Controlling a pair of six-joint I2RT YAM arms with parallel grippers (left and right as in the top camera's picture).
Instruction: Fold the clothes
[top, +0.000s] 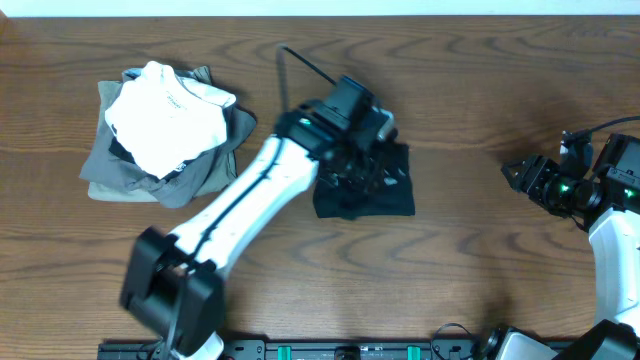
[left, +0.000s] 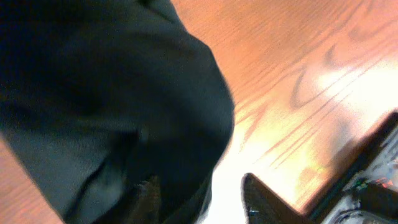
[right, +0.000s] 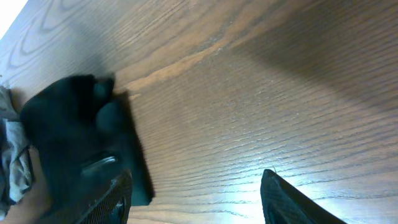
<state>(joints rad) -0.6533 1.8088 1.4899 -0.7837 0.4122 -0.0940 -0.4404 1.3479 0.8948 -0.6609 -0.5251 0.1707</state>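
Two grippers, both with jaws parted: your left gripper (left: 205, 199) hangs over the bunched black polo shirt (top: 385, 195); your right gripper (right: 199, 202) is empty, well apart from it.

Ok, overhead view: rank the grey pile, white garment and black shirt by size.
1. Grey pile.
2. White garment.
3. Black shirt, though the left gripper hides part, so 2 versus 3 is unsure.

No text, label, brand, number or sign can be read in any view. No lettering can be made out on the black polo shirt (top: 385, 198), which is seen only as dark folded cloth.
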